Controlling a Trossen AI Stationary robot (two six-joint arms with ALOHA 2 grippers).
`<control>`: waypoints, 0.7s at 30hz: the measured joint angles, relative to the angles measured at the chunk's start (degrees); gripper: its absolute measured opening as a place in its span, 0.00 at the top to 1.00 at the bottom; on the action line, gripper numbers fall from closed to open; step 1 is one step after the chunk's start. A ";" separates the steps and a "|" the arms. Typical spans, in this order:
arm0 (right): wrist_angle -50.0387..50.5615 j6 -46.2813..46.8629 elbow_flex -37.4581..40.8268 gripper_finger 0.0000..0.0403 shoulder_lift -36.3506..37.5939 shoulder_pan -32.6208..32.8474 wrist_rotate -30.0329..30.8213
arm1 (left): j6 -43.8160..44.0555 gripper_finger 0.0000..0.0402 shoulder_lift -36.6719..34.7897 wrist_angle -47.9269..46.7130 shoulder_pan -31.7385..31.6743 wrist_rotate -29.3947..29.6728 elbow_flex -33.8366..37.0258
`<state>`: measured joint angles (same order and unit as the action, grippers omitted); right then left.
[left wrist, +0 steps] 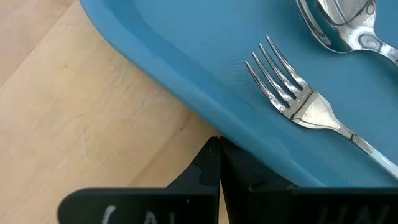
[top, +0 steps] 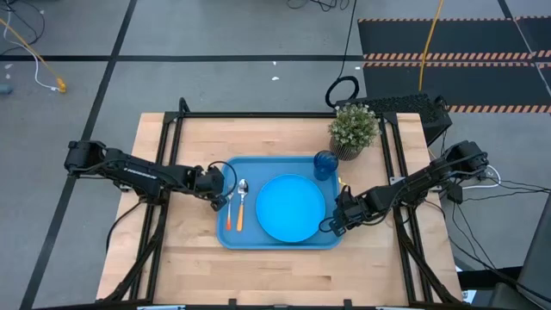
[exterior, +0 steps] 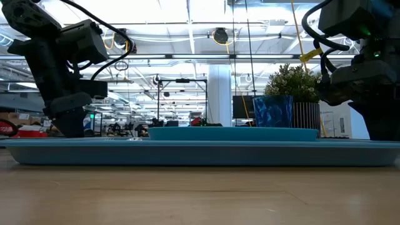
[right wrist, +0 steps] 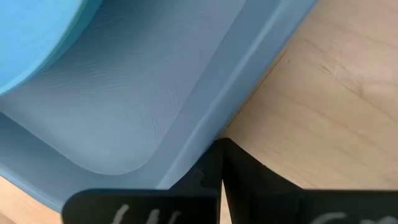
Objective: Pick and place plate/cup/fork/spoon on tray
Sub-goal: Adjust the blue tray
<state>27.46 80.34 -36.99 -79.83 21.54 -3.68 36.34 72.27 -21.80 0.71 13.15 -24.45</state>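
While both arms reach in from opposite sides, the tray (top: 274,239) sits mid-table carrying everything: the plate (top: 290,207) at its centre, the cup (top: 325,164) up at one o'clock just beside the potted plant (top: 353,129), and the fork (top: 230,212) and spoon (top: 242,201) side by side at nine o'clock. At the tray's nine o'clock rim, the left gripper (top: 217,191) has its fingers pressed together, holding nothing; at four o'clock, the right gripper (top: 334,222) is likewise closed and empty.
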 joint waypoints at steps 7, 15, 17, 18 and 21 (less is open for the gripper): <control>0.41 0.00 -0.10 1.00 0.01 0.00 0.17 | 2.41 0.98 0.00 -0.37 0.00 -0.47 0.00; 0.85 -0.02 -0.15 1.00 0.04 -0.01 0.45 | 4.28 0.95 -0.02 -0.69 0.96 -0.46 -0.04; 0.93 -0.02 -0.15 1.00 0.04 -0.02 0.58 | 4.52 0.98 -0.05 -0.68 1.46 -0.13 -0.04; 0.96 -0.03 -0.15 1.00 0.04 -0.02 0.65 | 4.54 0.99 -0.07 -0.70 1.58 -0.05 -0.04; 1.04 -0.09 -0.15 1.00 0.04 -0.02 1.62 | 4.84 0.99 -0.07 -0.68 1.86 -0.03 -0.04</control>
<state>28.51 80.25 -37.15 -79.79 21.52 -2.07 41.18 72.20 -22.48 2.57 13.13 -24.49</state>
